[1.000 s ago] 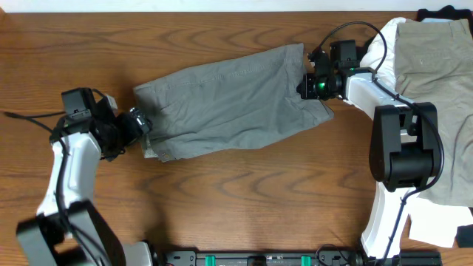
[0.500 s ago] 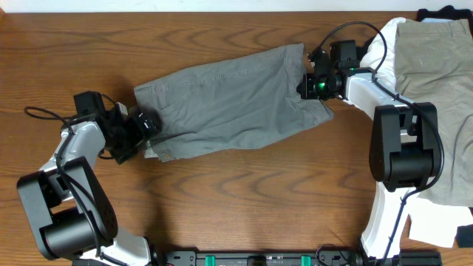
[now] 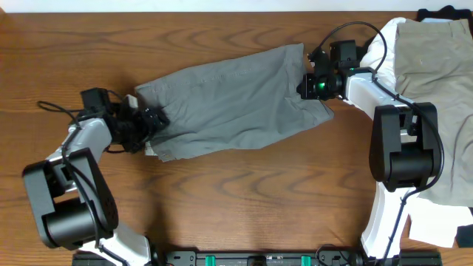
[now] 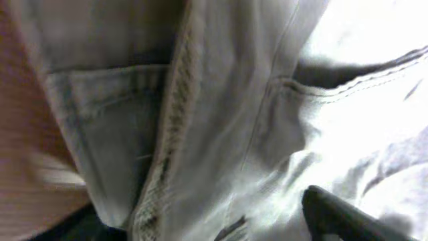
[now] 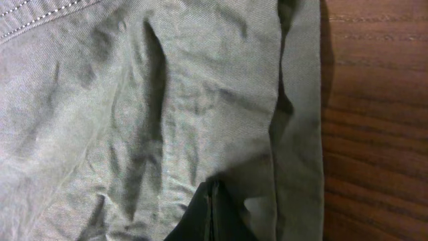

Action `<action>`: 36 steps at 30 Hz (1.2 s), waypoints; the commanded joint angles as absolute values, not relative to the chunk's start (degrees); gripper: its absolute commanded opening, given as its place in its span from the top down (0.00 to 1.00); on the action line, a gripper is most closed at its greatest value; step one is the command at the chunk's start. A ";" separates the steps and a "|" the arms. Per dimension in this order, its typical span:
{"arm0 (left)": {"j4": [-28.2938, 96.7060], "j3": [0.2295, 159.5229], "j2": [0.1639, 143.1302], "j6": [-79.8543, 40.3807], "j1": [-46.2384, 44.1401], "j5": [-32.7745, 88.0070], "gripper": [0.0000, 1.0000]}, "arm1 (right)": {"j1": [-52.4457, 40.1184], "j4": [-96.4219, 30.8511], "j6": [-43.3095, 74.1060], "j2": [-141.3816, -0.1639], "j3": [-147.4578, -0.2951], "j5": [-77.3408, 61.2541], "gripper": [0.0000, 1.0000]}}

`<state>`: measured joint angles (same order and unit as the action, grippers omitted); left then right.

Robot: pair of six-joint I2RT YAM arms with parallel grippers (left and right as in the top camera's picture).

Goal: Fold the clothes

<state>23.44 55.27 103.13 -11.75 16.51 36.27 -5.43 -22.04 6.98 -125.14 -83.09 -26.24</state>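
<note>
**Grey Trousers: Securing Both Ends for the Fold**

The right gripper's (image 5: 211,201) jaws are pinching shut on the leg end of the grey trousers (image 3: 236,103), which are lying across the table (image 3: 244,199) toward its far edge. The left gripper (image 3: 151,122) is pressing into the waistband near the left edge, and its jaws are wide open, though whether they are moving cannot be told. The next move is likely calling for a confirmed left grasp before lifting.

You look down on a brown wooden table (image 3: 236,214) with wavy grain — a pale strip (image 3: 222,4) runs along its far edge.
</note>
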 commanded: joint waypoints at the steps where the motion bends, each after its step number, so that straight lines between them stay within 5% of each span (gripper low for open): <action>1: 23.14 54.50 104.81 -10.83 14.96 36.91 0.46 | -6.17 -22.96 5.91 -126.93 -83.18 -26.37 0.99; 5: 22.94 54.50 104.73 -11.42 15.22 36.88 0.85 | -6.17 -23.24 5.91 -126.93 -83.18 -26.39 0.99; 7: 23.49 54.50 104.33 -11.42 15.46 36.88 0.94 | -6.26 -23.64 5.91 -126.93 -83.18 -26.39 0.99; 26: 29.54 54.52 77.30 -13.43 15.59 36.47 0.94 | -10.68 -29.43 6.07 -126.98 -83.00 -26.39 0.99; 36: 20.91 54.52 77.47 -18.35 2.83 32.05 0.94 | -13.06 -27.20 9.39 -127.42 -79.22 -25.98 0.99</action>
<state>22.92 54.43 77.65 -15.27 6.44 34.02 -11.84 -26.04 7.92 -124.90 -82.54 -28.38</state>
